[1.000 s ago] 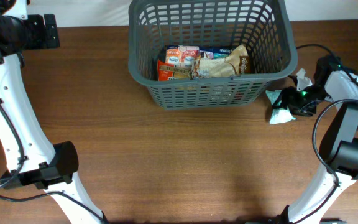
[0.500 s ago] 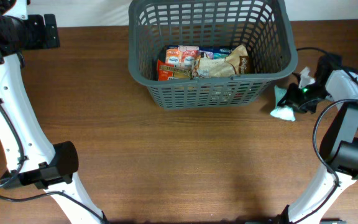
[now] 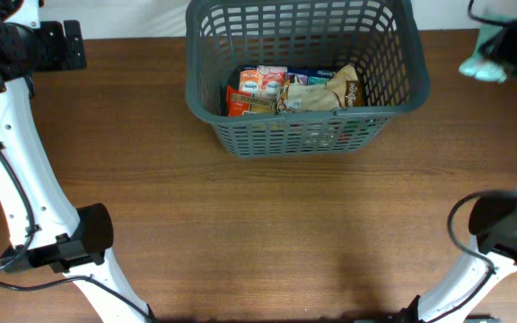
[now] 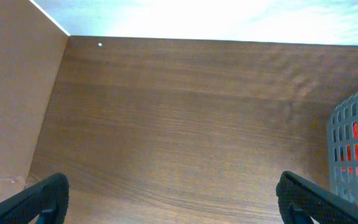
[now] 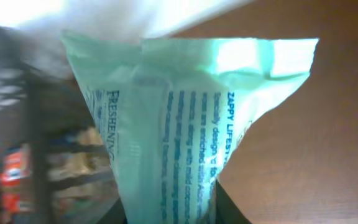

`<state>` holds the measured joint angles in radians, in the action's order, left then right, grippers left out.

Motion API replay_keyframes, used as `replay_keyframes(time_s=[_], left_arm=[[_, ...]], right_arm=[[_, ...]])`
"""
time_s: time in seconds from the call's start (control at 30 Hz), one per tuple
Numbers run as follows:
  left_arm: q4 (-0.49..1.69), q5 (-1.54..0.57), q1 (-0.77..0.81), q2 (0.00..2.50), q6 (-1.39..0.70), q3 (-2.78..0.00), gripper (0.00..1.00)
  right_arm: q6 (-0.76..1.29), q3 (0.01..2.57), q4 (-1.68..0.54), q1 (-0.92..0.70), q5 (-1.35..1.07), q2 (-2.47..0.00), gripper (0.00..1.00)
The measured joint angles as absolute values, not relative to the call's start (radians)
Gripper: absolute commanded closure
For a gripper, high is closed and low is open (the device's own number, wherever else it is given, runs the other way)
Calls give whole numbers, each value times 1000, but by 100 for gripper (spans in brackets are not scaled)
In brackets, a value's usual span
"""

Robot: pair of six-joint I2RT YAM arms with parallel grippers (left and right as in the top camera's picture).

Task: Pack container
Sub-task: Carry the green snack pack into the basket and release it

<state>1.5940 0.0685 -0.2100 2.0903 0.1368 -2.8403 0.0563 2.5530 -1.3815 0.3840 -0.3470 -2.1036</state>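
The dark grey slotted basket (image 3: 303, 126) stands at the back middle of the table and holds several snack packs (image 3: 294, 90). My right gripper (image 3: 510, 45) is raised at the far right, beyond the basket's right rim, shut on a pale green packet (image 3: 483, 63). In the right wrist view the packet (image 5: 185, 124) fills the frame between my fingers, with the basket (image 5: 36, 137) blurred at left. My left gripper (image 4: 173, 205) is open and empty over bare table, its fingertips (image 4: 42, 199) at the frame's lower corners; the basket's wall (image 4: 356, 143) shows at right.
The left arm's base (image 3: 70, 238) stands at front left and the right arm's base (image 3: 505, 233) at front right. A wall panel (image 4: 11, 93) rises at the left in the left wrist view.
My right gripper has lifted the pale green packet off the table beside the basket and carried it up and toward the back. The left arm has not moved.
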Motion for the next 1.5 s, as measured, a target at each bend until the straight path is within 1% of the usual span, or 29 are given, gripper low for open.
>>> replay_keyframes(time_s=[0.1, 0.17, 0.3, 0.4, 0.53, 0.67, 1.03, 1.1, 1.13, 1.17, 1.3, 1.33, 1.37, 1.4, 1.43, 1.47, 1.5], left_arm=[[1594, 68, -210, 2090, 137, -2840, 1], [1594, 68, -210, 2090, 137, -2840, 1], [1594, 68, -210, 2090, 137, -2840, 1], [1594, 68, -210, 2090, 137, -2840, 1], [1594, 68, -210, 2090, 137, -2840, 1], [1594, 68, -210, 2090, 137, -2840, 1], [1594, 68, -210, 2090, 137, -2840, 1], [1594, 68, -210, 2090, 137, -2840, 1], [1594, 68, -210, 2090, 137, -2840, 1], [1594, 68, -210, 2090, 137, -2840, 1], [1594, 68, -210, 2090, 137, -2840, 1], [1594, 68, -210, 2090, 137, -2840, 1], [1594, 68, -210, 2090, 137, -2840, 1], [1594, 68, -210, 2090, 137, -2840, 1], [1594, 68, -210, 2090, 137, -2840, 1], [1594, 68, -210, 2090, 137, -2840, 1], [1594, 68, -210, 2090, 137, -2840, 1]], right_arm=[[44, 2709, -1445, 312, -356, -2089, 80], [19, 2789, -1472, 215, -366, -2075, 82], [-61, 2814, -1482, 48, -376, -2069, 86], [-156, 2801, -1485, -96, -368, -2082, 87], [-241, 2774, -1471, -208, -353, -2114, 87], [-289, 2740, -1457, -271, -339, -2188, 87], [-347, 2674, -1454, -371, -322, -2421, 88], [-348, 2673, -1454, -396, -322, -2450, 85], [-349, 2673, -1454, -407, -321, -2460, 81], [-349, 2673, -1455, -414, -321, -2467, 78], [-352, 2673, -1454, -431, -319, -2488, 78], [-352, 2673, -1455, -430, -319, -2492, 72], [-349, 2673, -1456, -430, -319, -2498, 57], [-348, 2673, -1459, -430, -320, -2501, 26], [-348, 2673, -1463, -428, -320, -2506, 8], [-348, 2673, -1464, -427, -319, -2508, 1], [-348, 2673, -1465, -426, -319, -2509, 1]])
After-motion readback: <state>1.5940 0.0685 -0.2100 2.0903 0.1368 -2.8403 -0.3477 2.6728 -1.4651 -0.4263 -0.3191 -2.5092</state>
